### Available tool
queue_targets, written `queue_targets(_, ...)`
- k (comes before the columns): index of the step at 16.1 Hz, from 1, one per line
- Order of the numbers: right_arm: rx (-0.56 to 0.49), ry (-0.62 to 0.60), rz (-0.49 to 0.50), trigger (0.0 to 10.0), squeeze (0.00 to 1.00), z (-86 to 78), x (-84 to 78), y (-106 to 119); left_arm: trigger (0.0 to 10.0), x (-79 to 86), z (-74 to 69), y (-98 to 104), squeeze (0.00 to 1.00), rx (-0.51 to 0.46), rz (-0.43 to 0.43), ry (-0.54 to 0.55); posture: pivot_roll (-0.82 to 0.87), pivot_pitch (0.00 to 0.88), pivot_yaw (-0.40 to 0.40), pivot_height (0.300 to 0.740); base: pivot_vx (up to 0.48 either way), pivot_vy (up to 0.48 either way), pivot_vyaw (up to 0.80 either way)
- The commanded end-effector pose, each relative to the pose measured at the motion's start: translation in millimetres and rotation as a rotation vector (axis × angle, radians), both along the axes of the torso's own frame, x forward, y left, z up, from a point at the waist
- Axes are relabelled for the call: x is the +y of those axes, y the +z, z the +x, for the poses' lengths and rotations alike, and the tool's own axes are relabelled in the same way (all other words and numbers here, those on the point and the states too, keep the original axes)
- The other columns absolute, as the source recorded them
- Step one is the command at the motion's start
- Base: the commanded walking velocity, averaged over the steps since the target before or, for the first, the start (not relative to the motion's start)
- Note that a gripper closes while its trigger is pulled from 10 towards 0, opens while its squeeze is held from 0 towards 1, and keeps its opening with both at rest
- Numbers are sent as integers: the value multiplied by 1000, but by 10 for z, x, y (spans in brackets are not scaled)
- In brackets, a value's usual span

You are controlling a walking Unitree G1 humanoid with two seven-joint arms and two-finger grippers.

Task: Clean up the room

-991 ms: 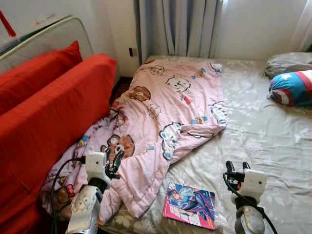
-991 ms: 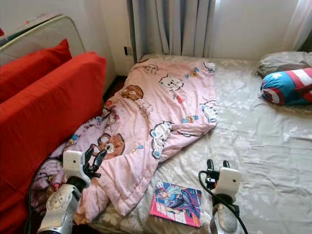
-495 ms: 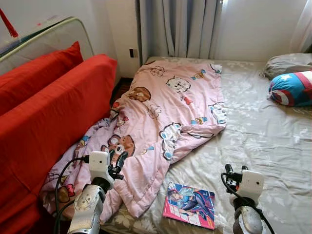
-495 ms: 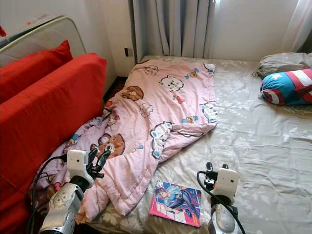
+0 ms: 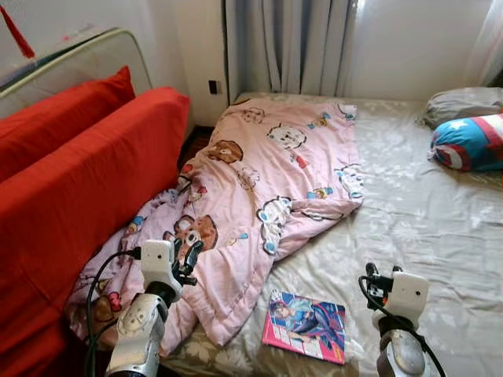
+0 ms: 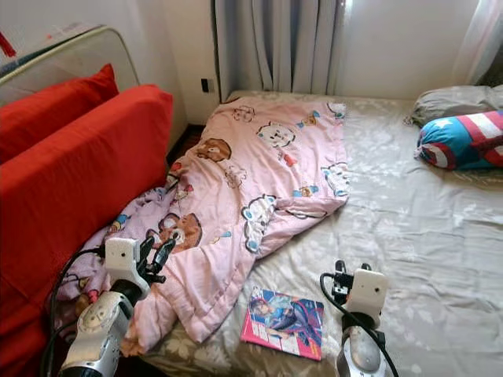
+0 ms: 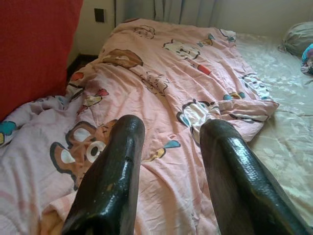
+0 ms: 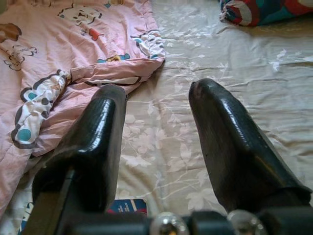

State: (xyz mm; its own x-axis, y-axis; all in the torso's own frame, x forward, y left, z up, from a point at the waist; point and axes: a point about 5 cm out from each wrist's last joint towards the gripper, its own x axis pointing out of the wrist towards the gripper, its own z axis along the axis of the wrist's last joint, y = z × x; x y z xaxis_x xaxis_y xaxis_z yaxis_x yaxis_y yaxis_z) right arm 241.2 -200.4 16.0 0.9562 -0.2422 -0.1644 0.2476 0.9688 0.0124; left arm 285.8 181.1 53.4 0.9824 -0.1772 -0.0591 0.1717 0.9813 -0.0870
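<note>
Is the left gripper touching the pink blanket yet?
Cannot tell. In the left wrist view the left gripper has its jaws open with the pink blanket behind them, but neither contact nor a gap shows plainly.

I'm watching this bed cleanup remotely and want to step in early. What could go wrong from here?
The quilt hangs off the bed's edge beside the sofa; a pull by the open left gripper may drag it to the floor. The book lies at the near edge beside the quilt's hem, so it may get swept off. The left arm's cable could snag.
</note>
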Motion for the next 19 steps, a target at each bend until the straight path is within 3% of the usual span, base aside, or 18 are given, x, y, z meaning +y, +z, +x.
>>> queue_targets(1,-6,5,-2,10000,0,39,-1,32,10000,22,25,59,0,-17,11,2,-101,0,27,686,0,0,0)
queue_targets(6,40,13,11,10000,0,62,18,-16,10000,8,32,69,0,-16,16,1,-94,10,24,681,0,0,0)
queue_targets(8,6,25,13,10000,0,66,11,16,10000,-7,42,84,0,-21,12,-4,-91,19,23,663,0,0,0)
queue_targets(19,14,24,10,10000,0,131,2,39,10000,8,36,84,0,-13,15,1,-88,39,22,663,0,0,0)
